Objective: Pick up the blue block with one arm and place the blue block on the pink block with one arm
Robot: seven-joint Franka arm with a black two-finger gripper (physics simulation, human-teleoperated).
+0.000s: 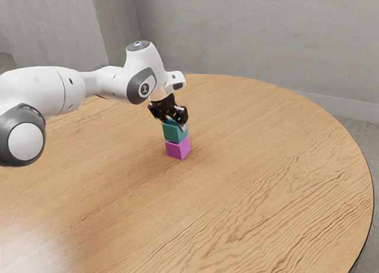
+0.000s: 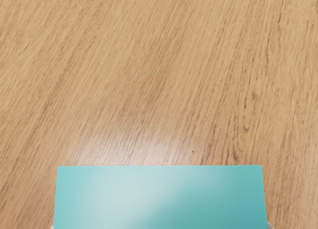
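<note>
The blue block (image 1: 174, 132), teal in colour, sits on top of the pink block (image 1: 178, 148) near the middle of the round wooden table (image 1: 254, 184). My black gripper (image 1: 175, 124) comes down on the blue block from above, its fingers against two opposite sides of the block's upper part, shut on it. In the wrist view the blue block's top face (image 2: 159, 196) lies right under my hand, with pale finger pads just showing at its two lower corners. The blue block hides the pink block's top face.
The white arm (image 1: 89, 86) reaches in from the exterior view's left over the table. The table's curved edge (image 1: 361, 166) runs along the right. A grey wall (image 1: 266, 30) stands behind, and bare wood (image 2: 149, 80) surrounds the stack.
</note>
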